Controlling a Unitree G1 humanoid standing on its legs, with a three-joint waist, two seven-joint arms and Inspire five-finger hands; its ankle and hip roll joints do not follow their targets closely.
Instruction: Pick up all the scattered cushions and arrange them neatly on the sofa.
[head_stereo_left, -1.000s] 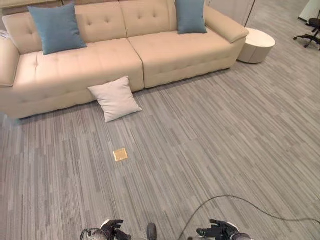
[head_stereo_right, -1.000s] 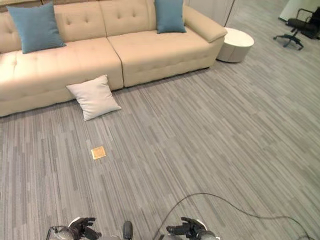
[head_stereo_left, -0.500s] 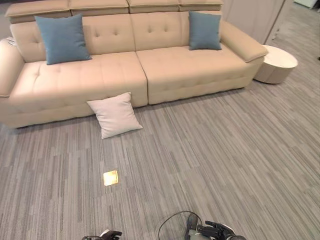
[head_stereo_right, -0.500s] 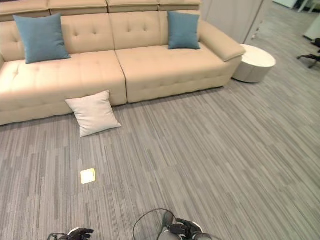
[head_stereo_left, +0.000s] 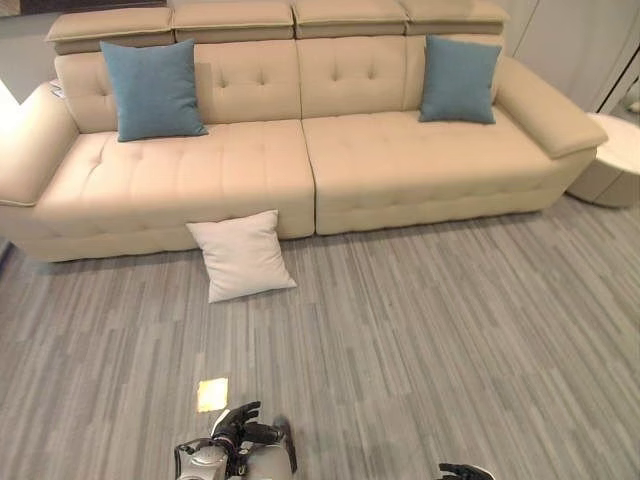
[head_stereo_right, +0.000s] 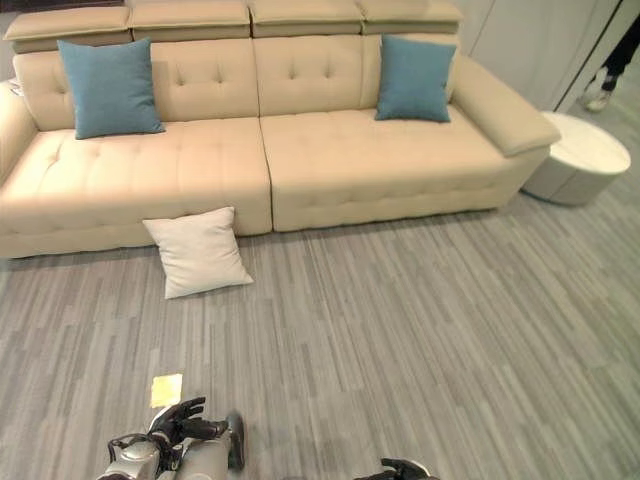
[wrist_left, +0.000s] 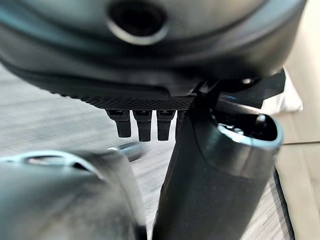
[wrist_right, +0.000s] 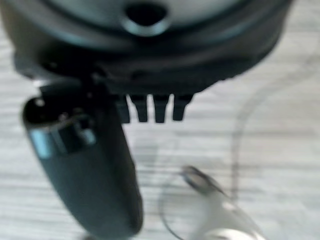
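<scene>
A white cushion lies on the grey floor, leaning against the front of the beige sofa near its middle seam. Two blue cushions stand upright against the backrest, one toward the left end and one toward the right end. My left hand hangs low over the floor, well short of the white cushion, with relaxed fingers and nothing in it; its fingers look straight in the left wrist view. My right hand peeks in at the bottom edge, and its thumb stands out over bare floor, holding nothing.
A round white side table stands by the sofa's right arm. A small yellow plate is set in the floor just ahead of my left hand. A person's leg and shoe show at the far right, behind the table.
The camera has swung, so the sofa now sits more squarely in view. My left hand now shows a little higher in view and my right hand has dropped to the bottom edge. The cushions have not moved.
</scene>
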